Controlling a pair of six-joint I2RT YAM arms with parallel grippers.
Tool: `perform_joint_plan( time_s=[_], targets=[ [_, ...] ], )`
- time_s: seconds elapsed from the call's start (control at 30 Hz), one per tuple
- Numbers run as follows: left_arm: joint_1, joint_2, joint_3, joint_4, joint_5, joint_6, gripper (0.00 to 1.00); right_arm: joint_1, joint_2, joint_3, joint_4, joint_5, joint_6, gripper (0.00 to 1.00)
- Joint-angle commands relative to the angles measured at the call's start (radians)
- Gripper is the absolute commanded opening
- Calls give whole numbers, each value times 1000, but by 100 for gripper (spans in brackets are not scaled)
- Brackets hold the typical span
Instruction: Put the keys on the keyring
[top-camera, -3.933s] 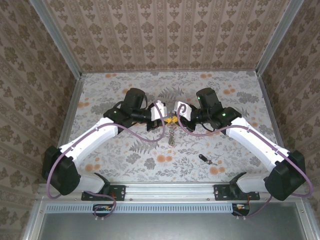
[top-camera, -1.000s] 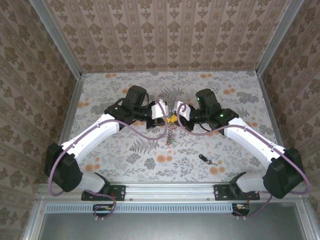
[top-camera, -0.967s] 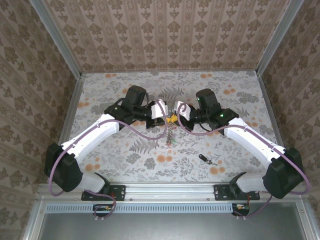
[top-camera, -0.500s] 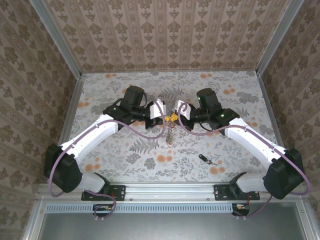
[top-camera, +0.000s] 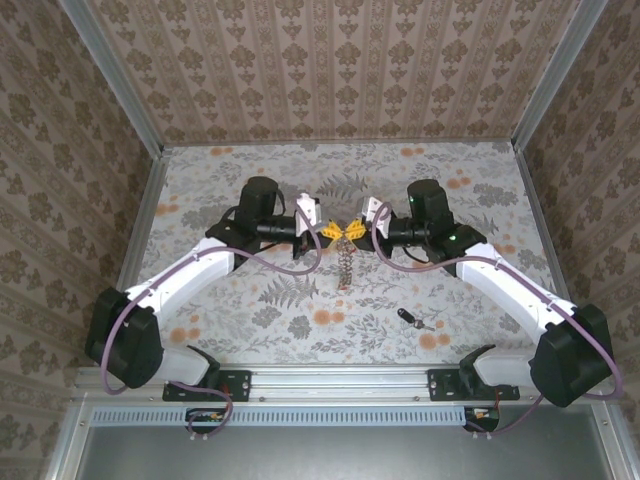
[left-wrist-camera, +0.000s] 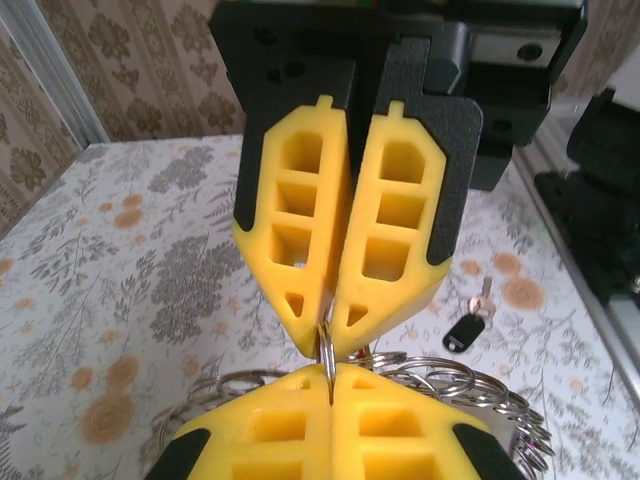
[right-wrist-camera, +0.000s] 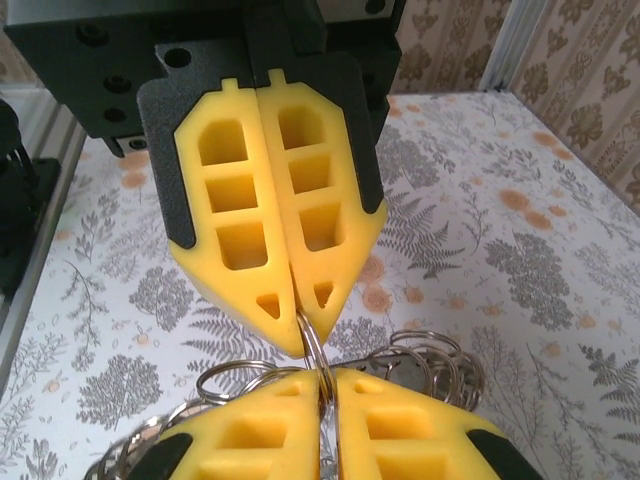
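Both arms sit nose to nose mid-table. The left gripper (top-camera: 328, 229) and right gripper (top-camera: 353, 229), yellow ribbed plastic pads on black bodies, have their tips almost touching. Between them is the keyring (top-camera: 343, 266), a bunch of thin silver wire loops. It trails toward the near edge in the top view; I can't tell if its end rests on the table.

Left gripper: pads pressed flat together, one wire loop pinched at the tips. Right gripper: narrow, a hairline slit between my own pads in the right wrist view, with the same loop sitting in it. From the left wrist its tips stand slightly apart around the wire. I read only the left as gripping that loop.

Room: the floral-print table (top-camera: 250, 180) is open on every side of the pair, which is well apart from the papered walls. An aluminium rail (top-camera: 340, 378) runs along the near edge. A small black-headed key (top-camera: 408, 318) with a silver blade lies flat at near right, well apart from the keyring.

Hard to read: the pinch point is too small from above. In the wrist views my own pads cut off the lower loops, so I can't count them or tell whether any key hangs there.
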Motion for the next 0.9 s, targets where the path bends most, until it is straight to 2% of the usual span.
perform_joint_plan(
  time_s=[0.0,0.1,0.23,0.4,0.47,0.53,0.57,0.67,0.73,0.87],
  targets=[
    [7,-29,-13,244,125,-132,0,-18,15,-19,80,-61,50,13],
    [12,-29,-45,345,133,-199,0,-29,27,-18,97,-75,60,14],
    [12,-18,-53,384,147,-231,0,-33,40,-10,127,-120,80,13],
    [10,-14,-64,422,147,-256,0,-35,43,-2,139,-113,94,0],
    [11,-15,-67,416,132,-258,0,-35,41,6,106,-86,75,0],
    [12,-30,-55,319,107,-207,1,-34,33,24,57,-56,46,0],
    [12,-39,-43,250,83,-161,8,-33,29,32,33,-40,32,0],
    [10,-63,15,-17,-5,9,19,-21,15,77,-93,22,-50,0],
    [8,-67,54,-140,-51,90,20,-10,9,105,-165,58,-97,0],
    [0,-63,98,-241,-108,154,25,6,-2,121,-213,98,-135,0]
  ],
)
